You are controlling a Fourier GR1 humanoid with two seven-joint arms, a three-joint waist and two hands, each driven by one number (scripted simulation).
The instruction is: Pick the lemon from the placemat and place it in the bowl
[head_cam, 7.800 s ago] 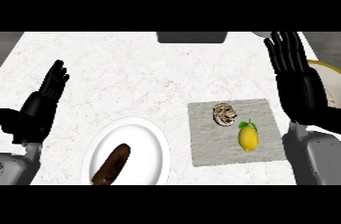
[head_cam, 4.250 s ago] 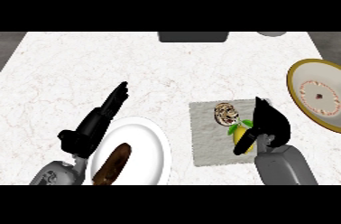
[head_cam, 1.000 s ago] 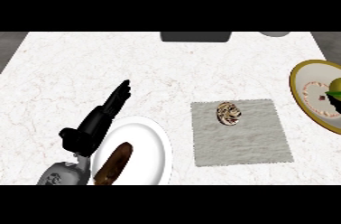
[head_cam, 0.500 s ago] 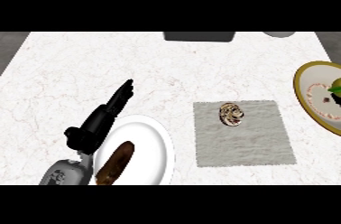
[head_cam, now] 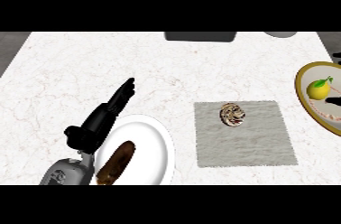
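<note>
Since a moment ago the lemon (head_cam: 318,88) shows more fully inside the bowl (head_cam: 301,78), far to the right of the left hand (head_cam: 100,120), with nothing holding it. That hand rests beside the white plate (head_cam: 154,142), fingers straight and empty. Right hand is hardly visible. I judge the placing finished; the placemat (head_cam: 266,142) on the worktop (head_cam: 166,69) keeps only a round patterned object (head_cam: 232,114).

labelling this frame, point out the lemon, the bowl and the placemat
lemon (head_cam: 318,89), head view, on its yellow body
bowl (head_cam: 303,90), head view, on its gold rim
placemat (head_cam: 256,146), head view, on bare cloth
</note>
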